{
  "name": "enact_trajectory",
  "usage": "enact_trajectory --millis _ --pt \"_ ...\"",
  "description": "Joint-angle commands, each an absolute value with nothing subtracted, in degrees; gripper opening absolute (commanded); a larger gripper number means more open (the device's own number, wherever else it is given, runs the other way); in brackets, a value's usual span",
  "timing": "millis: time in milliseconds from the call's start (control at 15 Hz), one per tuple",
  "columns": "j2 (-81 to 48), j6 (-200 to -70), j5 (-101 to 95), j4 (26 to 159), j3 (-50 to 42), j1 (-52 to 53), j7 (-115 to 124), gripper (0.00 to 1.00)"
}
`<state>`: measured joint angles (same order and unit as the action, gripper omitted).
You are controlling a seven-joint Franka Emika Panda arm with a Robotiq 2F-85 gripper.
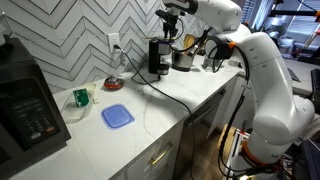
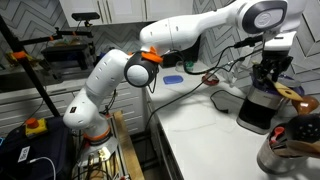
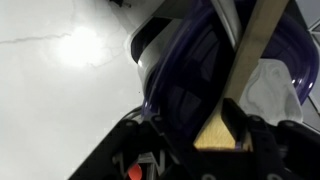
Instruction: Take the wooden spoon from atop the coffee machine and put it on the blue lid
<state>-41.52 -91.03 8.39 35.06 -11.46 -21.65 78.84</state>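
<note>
Though spoon (image 3: pixel 250 50) handle runs lengthwise out between jaws of claw (image 3: pixel 215 148), grip state indeterminate; lid (image 1: pixel 117 116) lies well apart, below claw.

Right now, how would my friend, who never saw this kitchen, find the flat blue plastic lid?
Find the long white stone countertop below the zigzag-tiled wall. Near its front edge, between the big black keypad appliance and the small black boxy coffee machine, lies the flat blue square plastic lid. Its closest neighbour, the clear plastic container with a green packet on it, is roughly rectangular; the lid lies flat.
</note>
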Motion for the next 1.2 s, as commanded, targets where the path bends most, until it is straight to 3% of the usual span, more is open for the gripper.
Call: enact_trajectory --millis 0,533,667,867,1133 --pt "-45.3 -87.3 9.6 28.6 -9.5 -24.0 79.8 0.76" --pt "-48.5 -88.0 9.9 21.8 -6.5 -25.9 78.0 0.76" --pt "-45.2 -90.1 10.4 27.9 -5.3 -25.8 76.2 0.75" --pt "-47.2 -88.4 12.9 25.3 -3.1 -27.3 74.8 0.83" --pt "-47.6 -86.5 16.2 25.8 -1.0 -29.3 74.7 0.80"
